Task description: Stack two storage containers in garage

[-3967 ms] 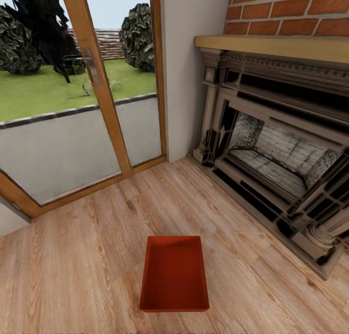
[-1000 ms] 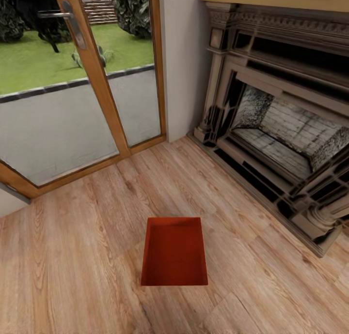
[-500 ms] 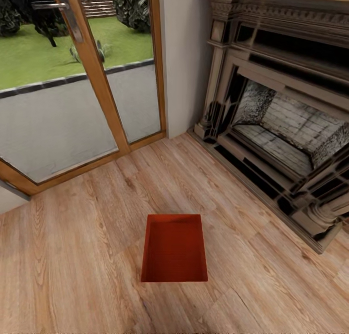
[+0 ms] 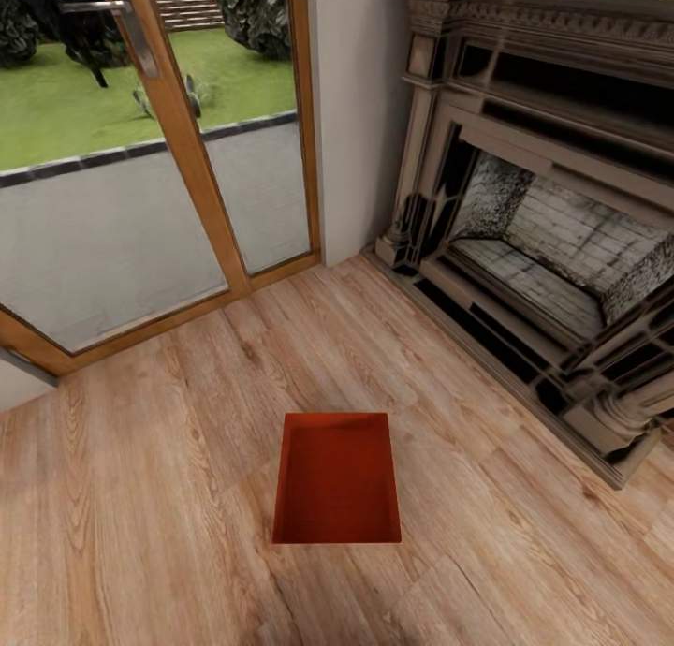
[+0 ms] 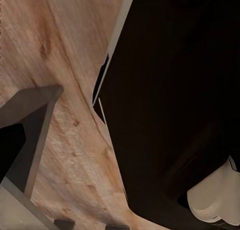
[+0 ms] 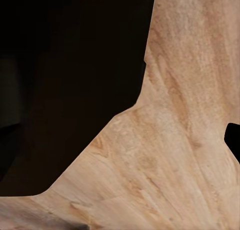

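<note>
We are facing a wood plank floor (image 4: 140, 496) bordered by a fireplace (image 4: 552, 253) and a glass door (image 4: 159, 159). One storage container (image 4: 337, 482) is sitting open-topped mid-floor. We cannot tell our jaws' state or their relation to it.

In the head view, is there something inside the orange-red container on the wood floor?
No, the storage container sits open on the wood plank floor and its inner bottom shows bare.
</note>
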{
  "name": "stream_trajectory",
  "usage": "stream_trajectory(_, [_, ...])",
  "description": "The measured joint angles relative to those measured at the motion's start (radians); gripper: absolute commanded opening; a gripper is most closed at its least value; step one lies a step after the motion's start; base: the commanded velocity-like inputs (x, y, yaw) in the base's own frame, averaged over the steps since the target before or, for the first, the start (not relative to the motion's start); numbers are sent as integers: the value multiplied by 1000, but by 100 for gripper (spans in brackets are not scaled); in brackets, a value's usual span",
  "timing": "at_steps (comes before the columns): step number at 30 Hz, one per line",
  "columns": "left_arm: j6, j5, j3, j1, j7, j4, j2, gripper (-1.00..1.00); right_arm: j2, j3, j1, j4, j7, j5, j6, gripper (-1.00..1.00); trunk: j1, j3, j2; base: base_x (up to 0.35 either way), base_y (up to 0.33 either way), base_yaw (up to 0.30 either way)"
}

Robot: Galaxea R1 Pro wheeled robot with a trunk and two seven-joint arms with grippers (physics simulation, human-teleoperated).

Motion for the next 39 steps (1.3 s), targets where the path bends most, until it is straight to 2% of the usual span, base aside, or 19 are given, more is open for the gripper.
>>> stream_trajectory(15, [1, 3, 3, 0, 3, -2, 4, 100, 2, -5, -1, -16, -17, -8, 18, 100, 0, 0, 0, 0, 0, 0])
stream_trajectory(16, [8, 5, 5, -1, 10, -44, 47, 100, -14, -19, -4, -56, -55, -9, 75, 100, 0, 0, 0, 0, 0, 0])
stream_trajectory(18, [26, 7, 8, -2, 13, -119, 110, 100, -49, -58, -35, -95, -91, -10, 152, 100, 0, 0, 0, 0, 0, 0])
stream_trajectory(19, [43, 8, 8, -2, 16, -160, 141, 100, -70, -85, -62, -123, -102, -13, 174, 100, 0, 0, 0, 0, 0, 0])
stream_trajectory(20, [87, 11, 8, -7, 24, -233, 192, 100, -106, -145, -110, -178, -115, -22, 194, 100, 0, 0, 0, 0, 0, 0])
stream_trajectory(21, [113, 11, 9, -11, 28, -261, 219, 100, -125, -164, -164, -200, -123, -26, 195, 100, 0, 0, 0, 0, 0, 0])
stream_trajectory(24, [163, 13, 9, -15, 34, -285, 246, 100, -142, -187, -236, -218, -148, -30, 173, 100, 0, 0, 0, 0, 0, 0])
stream_trajectory(26, [186, 13, 8, -21, 36, -290, 252, 100, -144, -193, -280, -220, -164, -31, 153, 100, 0, 0, 0, 0, 0, 0])
stream_trajectory(28, [226, 5, 5, -145, 64, -299, 239, 100, -135, -198, -432, -215, -197, -28, 126, 100, 0, 0, 0, 0, 0, 0])
stream_trajectory(29, [233, 4, 4, -182, 85, -291, 227, 100, -117, -197, -476, -210, -202, -27, 130, 100, 0, 0, 0, 0, 0, 0])
stream_trajectory(31, [244, 0, 3, -266, 110, -270, 203, 100, -71, -196, -540, -194, -206, -26, 136, 100, 0, 0, 0, 0, 0, 0])
stream_trajectory(32, [252, -2, 2, -328, 126, -250, 160, 100, -17, -194, -594, -180, -208, -24, 135, 100, 0, 0, 0, 0, 0, 0])
stream_trajectory(33, [253, -5, 1, -383, 128, -248, 143, 100, 9, -194, -607, -178, -209, -24, 134, 100, 0, 0, 0, 0, 0, 0])
stream_trajectory(34, [254, -5, 1, -385, 131, -246, 129, 100, 23, -195, -614, -177, -209, -23, 132, 100, 0, 0, 0, 0, 0, 0])
stream_trajectory(35, [253, -6, -1, -407, 135, -246, 101, 100, 53, -193, -624, -175, -208, -21, 126, 100, 0, 0, 0, 0, 0, 0])
stream_trajectory(36, [248, -33, -2, -435, 140, -249, 40, 100, 114, -190, -636, -172, -207, -19, 105, 100, 0, 0, 0, 0, 0, 0])
stream_trajectory(37, [246, -41, -3, -438, 141, -249, 0, 100, 139, -189, -637, -171, -207, -19, 99, 100, 0, 0, 0, 0, 0, 0])
stream_trajectory(38, [245, -60, -3, -441, 142, -249, -13, 100, 149, -189, -638, -170, -207, -18, 93, 100, 0, 0, 0, 0, 0, 0])
stream_trajectory(39, [243, -103, -4, -444, 142, -250, -42, 100, 163, -187, -639, -168, -206, -18, 83, 100, 0, 0, 0, 0, 0, 0])
